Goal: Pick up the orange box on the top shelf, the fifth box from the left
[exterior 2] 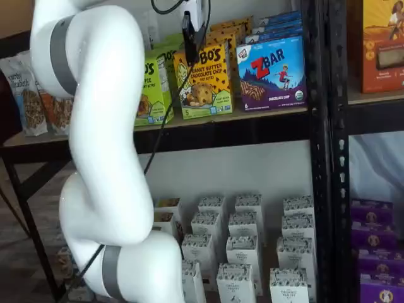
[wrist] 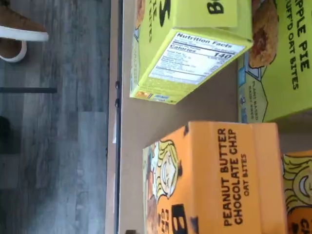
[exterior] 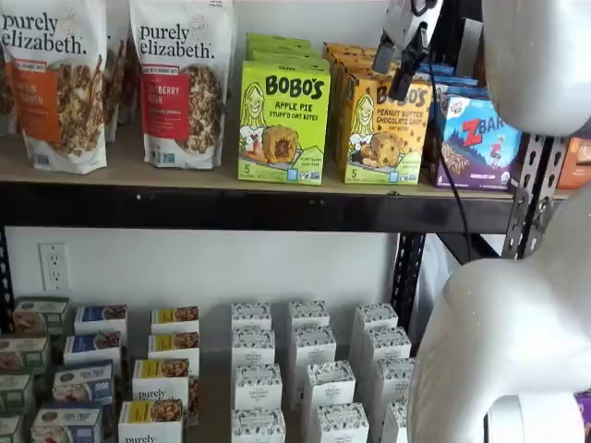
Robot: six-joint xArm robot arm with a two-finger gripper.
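Note:
The orange box (exterior: 383, 129) stands upright at the front of the top shelf (exterior: 138, 173), between the lime-green Apple Pie box (exterior: 282, 125) and the blue Zbar box (exterior: 480, 138). It also shows in a shelf view (exterior 2: 203, 82) and from above in the wrist view (wrist: 219, 180), with "Peanut Butter Chocolate Chip" on it. My gripper (exterior: 404, 85) hangs in front of and just above the orange box's upper edge. In a shelf view (exterior 2: 188, 39) only one dark finger shows side-on, so I cannot tell whether it is open. It holds nothing.
More orange boxes stand behind the front one. Granola bags (exterior: 180, 83) fill the shelf's left. A black perforated upright (exterior: 526, 194) stands right of the Zbar box. Small white boxes (exterior: 305, 369) fill the lower shelf. My white arm (exterior 2: 101, 126) blocks the left of that view.

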